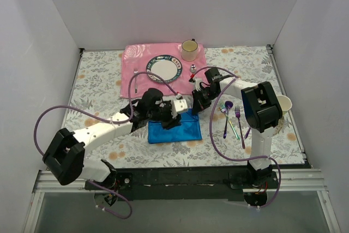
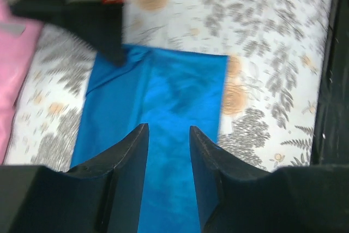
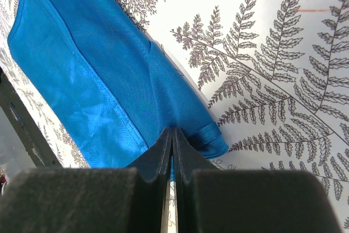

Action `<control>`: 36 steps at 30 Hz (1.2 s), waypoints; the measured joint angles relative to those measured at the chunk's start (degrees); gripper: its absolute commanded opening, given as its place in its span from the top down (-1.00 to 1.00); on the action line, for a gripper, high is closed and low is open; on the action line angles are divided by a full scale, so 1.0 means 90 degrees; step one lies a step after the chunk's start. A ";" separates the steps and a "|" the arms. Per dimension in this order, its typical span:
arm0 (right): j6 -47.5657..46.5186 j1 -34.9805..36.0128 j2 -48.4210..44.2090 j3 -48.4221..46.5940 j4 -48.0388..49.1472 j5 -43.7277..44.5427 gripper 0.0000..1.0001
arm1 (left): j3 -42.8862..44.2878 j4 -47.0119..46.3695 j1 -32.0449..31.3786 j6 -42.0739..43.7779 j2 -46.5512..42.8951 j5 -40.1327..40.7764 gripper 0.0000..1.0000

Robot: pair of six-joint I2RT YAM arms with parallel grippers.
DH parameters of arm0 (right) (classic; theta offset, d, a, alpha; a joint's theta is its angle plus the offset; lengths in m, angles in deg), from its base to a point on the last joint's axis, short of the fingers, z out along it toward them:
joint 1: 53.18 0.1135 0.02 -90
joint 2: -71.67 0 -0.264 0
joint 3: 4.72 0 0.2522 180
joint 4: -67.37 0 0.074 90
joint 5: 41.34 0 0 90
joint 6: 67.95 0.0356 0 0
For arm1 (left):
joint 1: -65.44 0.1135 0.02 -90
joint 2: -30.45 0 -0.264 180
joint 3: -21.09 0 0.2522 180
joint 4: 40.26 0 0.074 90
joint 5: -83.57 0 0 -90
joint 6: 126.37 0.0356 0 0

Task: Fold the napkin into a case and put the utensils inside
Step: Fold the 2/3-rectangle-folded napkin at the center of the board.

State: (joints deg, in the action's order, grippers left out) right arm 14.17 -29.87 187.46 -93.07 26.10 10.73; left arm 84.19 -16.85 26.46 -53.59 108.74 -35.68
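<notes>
The right gripper point(image 3: 172, 132) has its fingers pressed together on the napkin point(image 3: 98, 75), pinching the cloth at an edge close to one corner, where the fabric rolls up slightly. The left gripper point(image 2: 168, 135) hangs over the same napkin with its jaws spread, and blue cloth shows in the gap between them. The napkin lies as a blue rectangle on the fern-patterned counter point(image 1: 98, 85), just in front of the pink placemat point(image 1: 131, 61). The utensils point(image 1: 232, 118), iridescent purple and green, lie on the counter right of the napkin, apart from it.
</notes>
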 measured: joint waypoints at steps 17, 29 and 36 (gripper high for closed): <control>-0.0151 0.0000 0.0002 0.0000 -0.0005 -0.0032 0.87 | -0.1489 -0.2025 -0.2958 0.2307 0.1117 0.2684 0.45; -0.0345 0.0000 0.0002 0.0002 -0.0015 -0.0080 0.87 | -0.1370 -0.2407 -0.2975 0.2424 0.1462 0.3575 0.94; -0.0459 0.0000 0.0002 0.0015 -0.0044 -0.0129 0.87 | -0.0454 -0.0998 -0.2421 0.1700 0.1076 0.2526 0.94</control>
State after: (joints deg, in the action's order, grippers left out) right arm 10.04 -29.87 187.48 -92.94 25.70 9.57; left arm 80.11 -25.84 4.67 -38.29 118.42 -12.95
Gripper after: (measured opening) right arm 0.067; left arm 0.043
